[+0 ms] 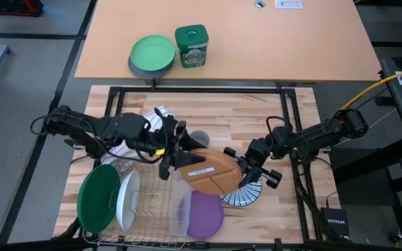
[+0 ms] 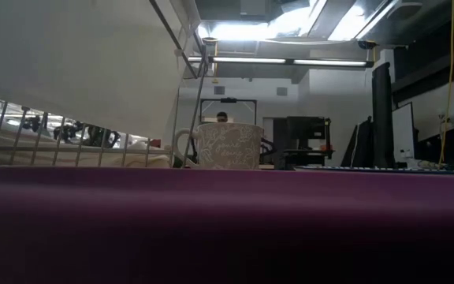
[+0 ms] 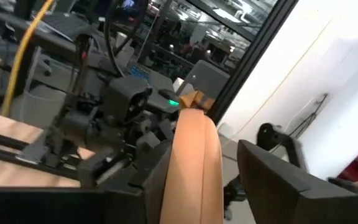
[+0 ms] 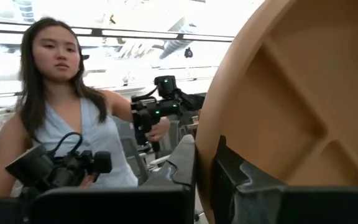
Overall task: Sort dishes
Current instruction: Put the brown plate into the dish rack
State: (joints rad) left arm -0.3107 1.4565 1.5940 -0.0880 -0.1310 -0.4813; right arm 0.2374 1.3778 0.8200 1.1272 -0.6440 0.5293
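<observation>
Brown plate (image 1: 215, 172): I see it held up over the table's middle, between both arms, above the rack's right end.
Right gripper (image 4: 204, 163): fingers pinched narrow on the brown plate's rim; the right wrist view shows the rim seated between them.
Left gripper (image 1: 174, 159): at the plate's left edge; in the left wrist view the fingers (image 3: 278, 180) stand wide on either side of the rim, apart from it. I judge this a handover, the right arm now carrying.
Done so far: green plate (image 1: 98, 197) and white plate (image 1: 128, 200) stand on edge in the rack (image 1: 152, 209), at its left end.
Left to do: brown plate is not yet slotted; purple plate (image 1: 206, 215) lies flat at the rack's right end; striped plate (image 1: 246, 196) lies flat on the table under the brown one, right of the purple one.
Progress, my estimate: under half.
Count, racked: two.
Count, in hand: one.
Count, still flat: two.
Count, orange patterned: none that I can make out.
Count, mug (image 2: 225, 145): one, near the far side of the rack.
Count, far table: one light green plate (image 1: 152, 54), one green tin (image 1: 191, 46).
Person (image 4: 61, 118): one, beyond the table, holding a hand controller in each hand.
</observation>
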